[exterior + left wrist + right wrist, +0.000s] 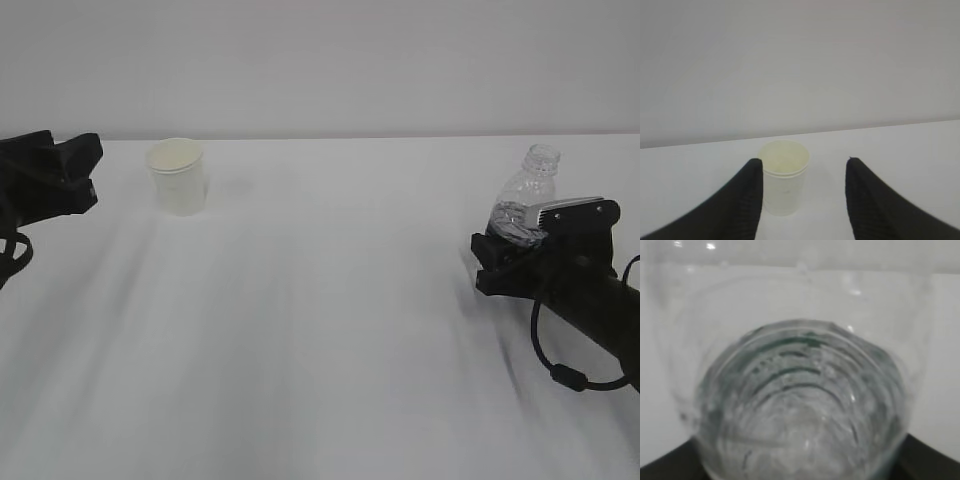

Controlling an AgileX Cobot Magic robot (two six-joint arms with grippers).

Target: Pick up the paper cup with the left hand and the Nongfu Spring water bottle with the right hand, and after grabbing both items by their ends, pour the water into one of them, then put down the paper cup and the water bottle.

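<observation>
The paper cup [177, 176] stands upright on the white table, cream with a rolled rim and nothing in it. My left gripper [92, 172] hovers a short way to its left, open and holding nothing. In the left wrist view the cup [784, 182] stands ahead of the left gripper [805, 162], closer to the left finger. My right gripper [520, 240] is shut on the lower body of the Nongfu Spring water bottle [528, 190], which leans slightly right with its capless neck up. A little water [515, 215] lies low inside. The ribbed bottle [800, 405] fills the right wrist view between the fingers of the right gripper [800, 467].
The white table [330, 330] stretches between the two arms, with a plain pale wall behind it. A black cable loop [570, 375] hangs under the right arm.
</observation>
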